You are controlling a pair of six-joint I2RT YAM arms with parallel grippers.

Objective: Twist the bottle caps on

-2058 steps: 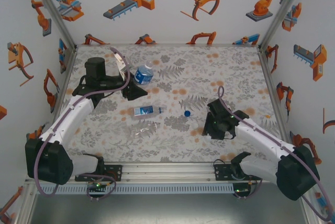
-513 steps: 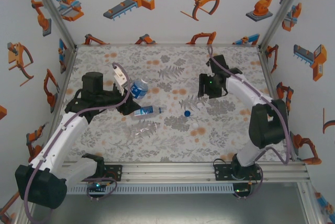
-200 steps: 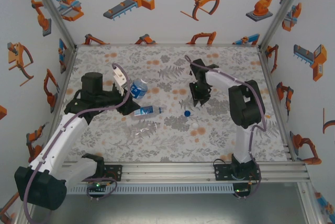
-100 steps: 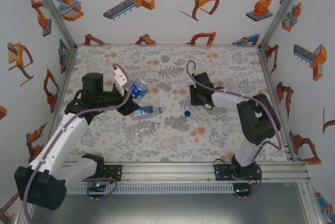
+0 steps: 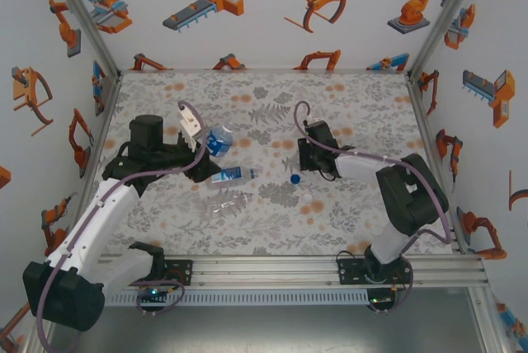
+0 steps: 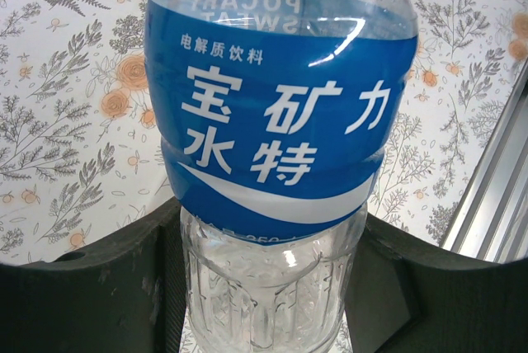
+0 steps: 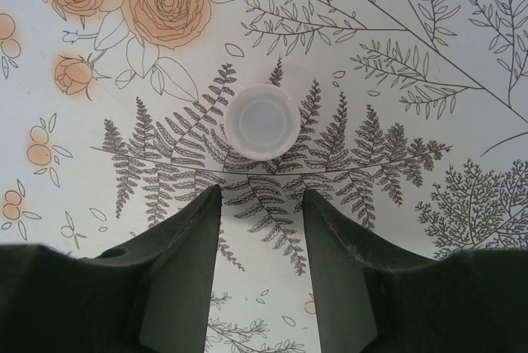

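My left gripper (image 6: 268, 287) clamps a clear plastic bottle with a blue label (image 6: 276, 122). A labelled bottle (image 5: 231, 175) and a bare clear bottle (image 5: 227, 203) lie on the bench (image 5: 355, 105). Nearby lie a round blue plastic cap (image 5: 294, 178) and a white cap (image 5: 307, 197). A second white cap (image 7: 262, 120), perhaps open-side-up, lies just ahead of my right gripper (image 7: 262, 204).

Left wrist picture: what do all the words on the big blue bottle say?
"电解质饮料": small white print, blue label of the held bottle.
"宝矿力水特": big white characters, same label, over two rows.
"POCARI SWEAT": backwards, seen through the bottle from the label's far side.
Tiny print at the label's lower edge: too blurred.
Lying bottle, top view: label too small to read.
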